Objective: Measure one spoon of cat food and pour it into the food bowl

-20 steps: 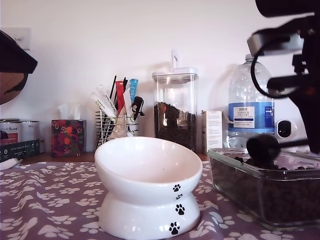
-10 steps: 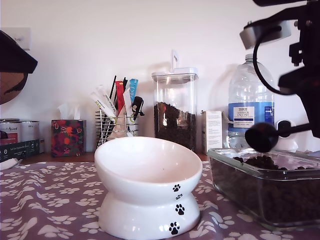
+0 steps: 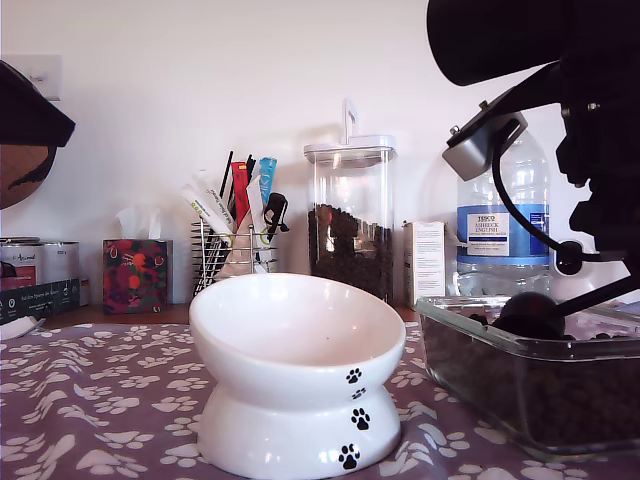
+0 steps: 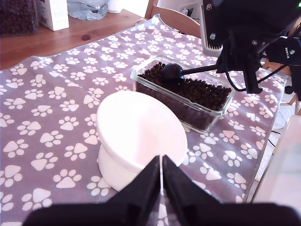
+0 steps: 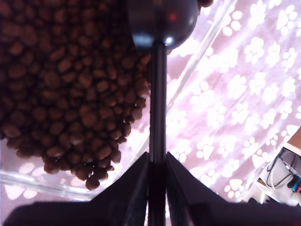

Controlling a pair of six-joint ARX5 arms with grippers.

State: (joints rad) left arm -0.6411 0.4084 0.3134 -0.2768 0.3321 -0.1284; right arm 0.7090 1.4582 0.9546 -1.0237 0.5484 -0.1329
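The black spoon (image 4: 172,73) rests with its rounded bowl down among the cat food (image 4: 202,92), its domed back showing. My second gripper (image 5: 156,165) is shut on the spoon (image 5: 162,21) by the end of its straight handle, above the brown pellets (image 5: 61,94). In the exterior view the spoon (image 3: 530,315) sits low in the dish at the view's right. The white food bowl (image 3: 290,370) with black paw prints stands in the middle, its inside bare (image 4: 141,132). My first gripper (image 4: 161,175) hovers shut above the bowl's near side, holding nothing.
A rectangular glass dish (image 3: 480,375) holds the pellets beside the bowl on a paw-print cloth (image 4: 42,122). Behind stand a clear canister (image 3: 350,215), a water bottle (image 3: 500,225), a wire rack of utensils (image 3: 235,235), a tissue box (image 3: 135,275) and a small white box (image 3: 425,262).
The spoon rose clear of the dish half a second ago and has now dropped back onto the pellets. The second arm has swung lower and toward the exterior view's left.
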